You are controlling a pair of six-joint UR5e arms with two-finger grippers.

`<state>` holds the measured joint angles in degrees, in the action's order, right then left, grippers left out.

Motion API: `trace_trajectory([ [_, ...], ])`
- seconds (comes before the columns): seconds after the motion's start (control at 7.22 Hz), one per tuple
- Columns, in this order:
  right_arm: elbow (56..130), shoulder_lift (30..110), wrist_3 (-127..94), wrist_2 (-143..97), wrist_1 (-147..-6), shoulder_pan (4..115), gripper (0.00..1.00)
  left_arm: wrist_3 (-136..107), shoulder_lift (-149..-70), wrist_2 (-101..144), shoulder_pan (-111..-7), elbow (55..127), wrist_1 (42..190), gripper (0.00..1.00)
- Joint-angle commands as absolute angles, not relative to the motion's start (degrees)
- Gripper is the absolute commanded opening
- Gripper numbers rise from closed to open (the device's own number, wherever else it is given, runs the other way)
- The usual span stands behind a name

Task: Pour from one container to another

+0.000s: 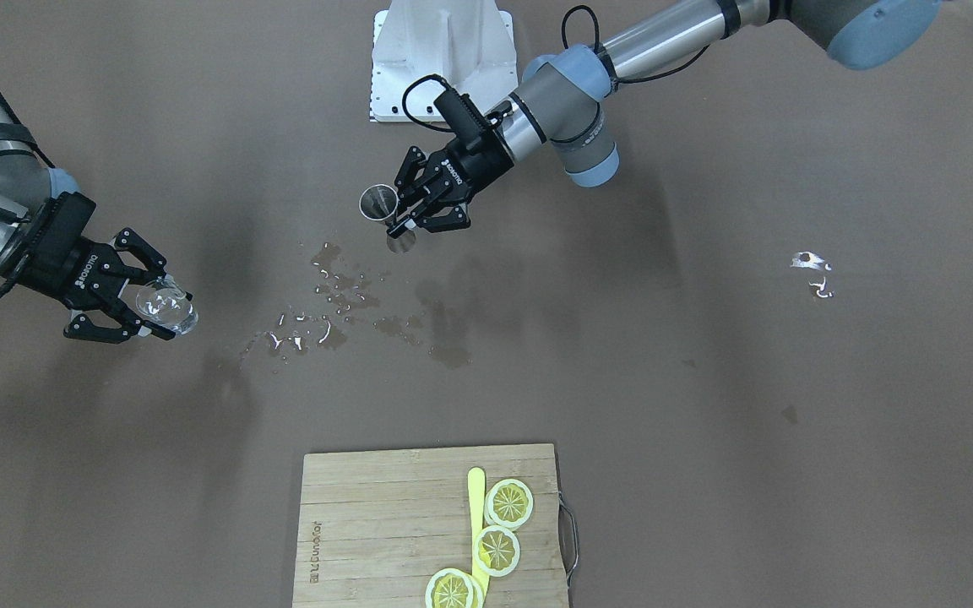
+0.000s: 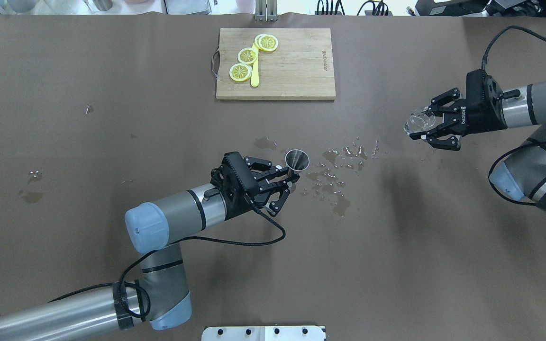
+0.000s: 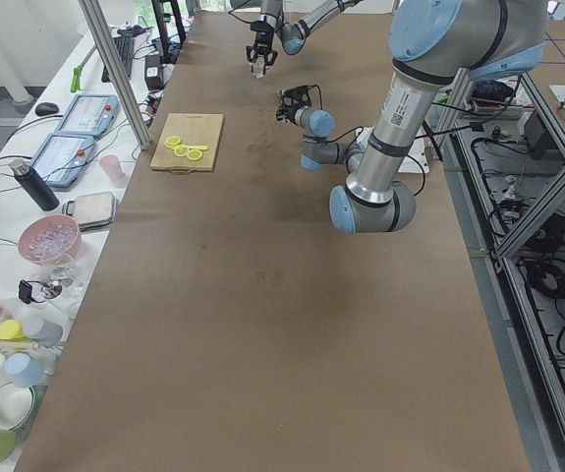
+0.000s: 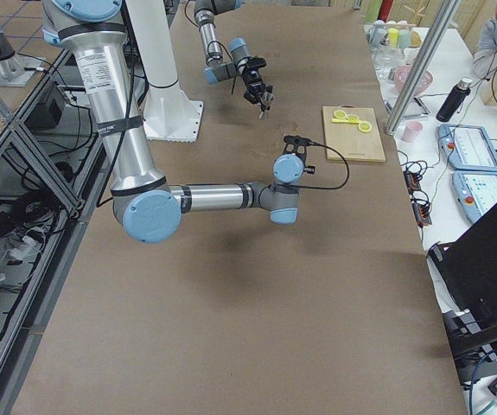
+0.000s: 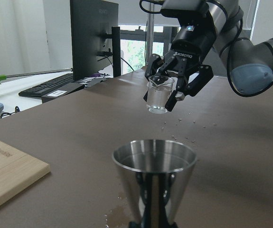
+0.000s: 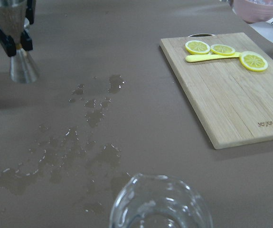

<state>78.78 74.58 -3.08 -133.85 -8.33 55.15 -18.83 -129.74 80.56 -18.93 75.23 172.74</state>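
- Steel jigger, nearest the lens, is upright with its mouth facing up. The left hand is clenched on its narrow waist, probably to steady it as the receiving vessel.
- Its lower cone is lifted clear of the desk.
- Further out, the right hand grasps a small clear glass by its sides, roughly upright and lifted off the desk, which keeps its contents in.
- Glass and jigger are well apart, so pouring looks not yet begun.
- Spilled drops lie on the desk between them, so the spout should probably come close over the jigger's rim.
- Off to the side, the cutting board with lemon slices plays no part.
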Motion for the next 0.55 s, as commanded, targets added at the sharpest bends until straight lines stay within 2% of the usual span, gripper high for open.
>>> trace_trajectory([
  [0.0, 80.86, 73.05, -2.99, -134.38, -10.11, 54.41, 0.0, -18.54, -131.57, 80.42, -18.63, 73.39, 172.0, 0.0],
  [0.14, 82.86, 72.78, -1.86, -134.38, -12.2, 54.14, 0.0, -18.54, -131.31, 80.42, -18.63, 73.48, 172.18, 0.0],
  [0.42, 91.89, 72.95, 2.97, -134.12, -26.29, 53.53, 0.0, -18.46, -130.96, 80.33, -18.72, 73.56, 172.61, 0.0],
])
